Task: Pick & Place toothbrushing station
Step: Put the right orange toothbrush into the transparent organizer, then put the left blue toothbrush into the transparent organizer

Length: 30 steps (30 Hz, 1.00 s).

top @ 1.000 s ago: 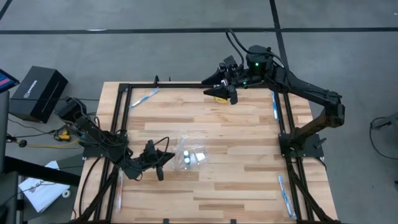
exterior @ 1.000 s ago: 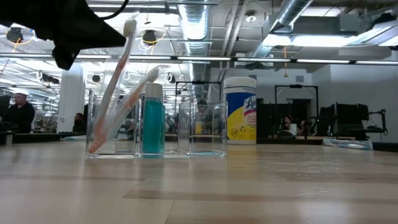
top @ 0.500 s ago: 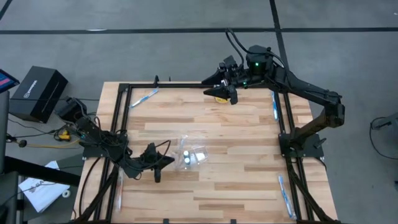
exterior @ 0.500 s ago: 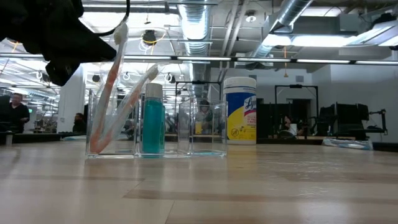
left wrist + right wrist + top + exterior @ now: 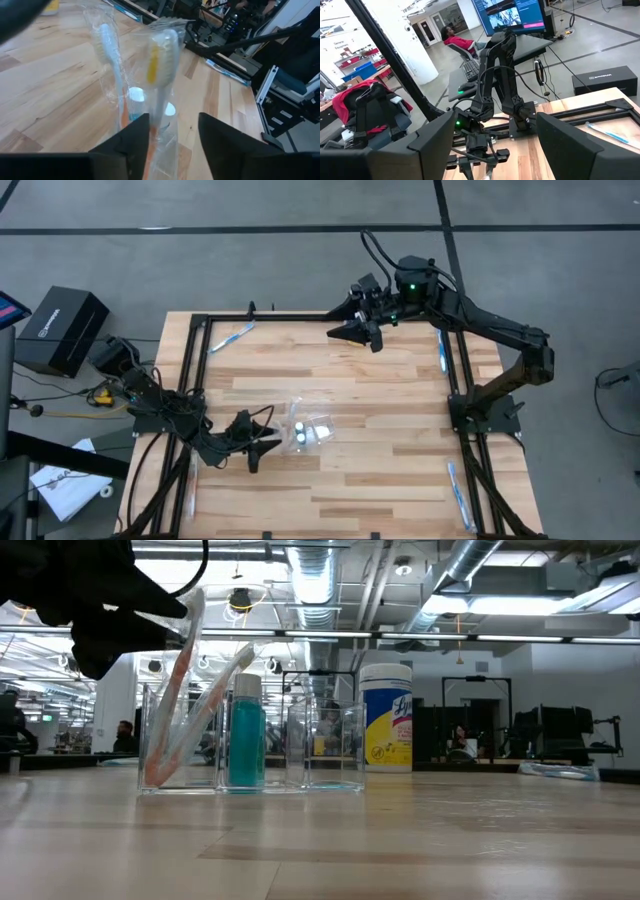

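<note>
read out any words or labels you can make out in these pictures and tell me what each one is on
"Lysol", partly turned away, on the yellow-and-white wipes canister behind the clear organizer.
White lettering on the black box beside the table: too small to read.
Text on the monitor in the right wrist view: too blurred to read.

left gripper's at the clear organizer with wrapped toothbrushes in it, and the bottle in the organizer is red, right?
Not quite: the bottle in the clear organizer is teal, not red, as the low view shows. The rest holds: the left gripper is at the organizer, and wrapped toothbrushes lean in its end compartment.
</note>
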Each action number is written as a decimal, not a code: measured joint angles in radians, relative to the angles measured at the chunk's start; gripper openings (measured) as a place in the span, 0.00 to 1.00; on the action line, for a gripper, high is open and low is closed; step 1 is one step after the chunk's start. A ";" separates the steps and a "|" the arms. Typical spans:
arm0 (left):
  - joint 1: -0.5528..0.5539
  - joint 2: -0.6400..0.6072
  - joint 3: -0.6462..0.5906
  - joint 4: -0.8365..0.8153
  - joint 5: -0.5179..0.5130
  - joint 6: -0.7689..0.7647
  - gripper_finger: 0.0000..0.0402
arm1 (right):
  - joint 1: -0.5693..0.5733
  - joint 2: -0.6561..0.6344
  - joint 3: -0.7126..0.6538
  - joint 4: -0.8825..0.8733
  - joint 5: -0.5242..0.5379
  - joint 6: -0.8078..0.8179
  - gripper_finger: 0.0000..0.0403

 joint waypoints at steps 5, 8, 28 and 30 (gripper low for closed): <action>0.009 -0.003 0.000 -0.002 -0.003 0.004 0.51 | 0.000 0.000 0.000 0.000 -0.001 -0.004 0.67; 0.023 -0.003 0.000 -0.003 -0.004 0.004 0.55 | 0.000 0.000 0.000 0.001 -0.015 -0.008 0.67; 0.186 -0.030 0.000 -0.108 0.047 0.004 0.59 | -0.075 0.000 0.000 0.041 -0.127 -0.016 0.67; 0.198 -0.070 -0.001 -0.111 0.047 0.022 0.59 | -0.088 0.000 0.000 0.040 -0.132 -0.016 0.67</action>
